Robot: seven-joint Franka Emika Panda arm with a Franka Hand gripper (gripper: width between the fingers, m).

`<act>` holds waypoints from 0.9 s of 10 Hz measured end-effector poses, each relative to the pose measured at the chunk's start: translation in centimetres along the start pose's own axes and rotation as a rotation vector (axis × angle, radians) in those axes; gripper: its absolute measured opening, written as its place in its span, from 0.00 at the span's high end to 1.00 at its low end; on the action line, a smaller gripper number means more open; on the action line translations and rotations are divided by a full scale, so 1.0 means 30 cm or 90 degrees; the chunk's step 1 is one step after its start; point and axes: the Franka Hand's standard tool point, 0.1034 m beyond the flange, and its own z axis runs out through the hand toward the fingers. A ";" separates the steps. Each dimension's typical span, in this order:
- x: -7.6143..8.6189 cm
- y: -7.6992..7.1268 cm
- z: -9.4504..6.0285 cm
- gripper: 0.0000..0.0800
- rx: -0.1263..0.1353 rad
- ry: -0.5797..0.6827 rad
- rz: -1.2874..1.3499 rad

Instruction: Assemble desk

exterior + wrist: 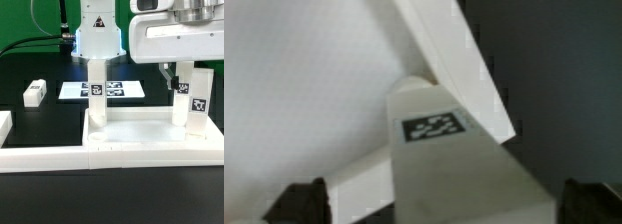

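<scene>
The white tabletop (130, 127) lies on the black table, and three white tagged legs stand upright on it. One leg (95, 88) is at the exterior view's left and the other two legs at its right. My gripper (175, 78) hangs at the top of one of the right legs. In the wrist view that leg (438, 128) rises toward the camera with a tag on its side. It sits between my gripper's (446, 200) dark fingertips (299, 203), with a gap on each side. The jaws are open and hold nothing. The tabletop (304, 80) fills the area beside the leg.
A loose white leg block (35, 93) lies on the table at the exterior view's left. The marker board (118, 90) lies behind the tabletop, in front of the robot base (97, 35). A long white border rail (100, 157) runs along the front.
</scene>
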 end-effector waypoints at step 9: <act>-0.017 -0.006 0.009 0.64 -0.028 0.019 0.404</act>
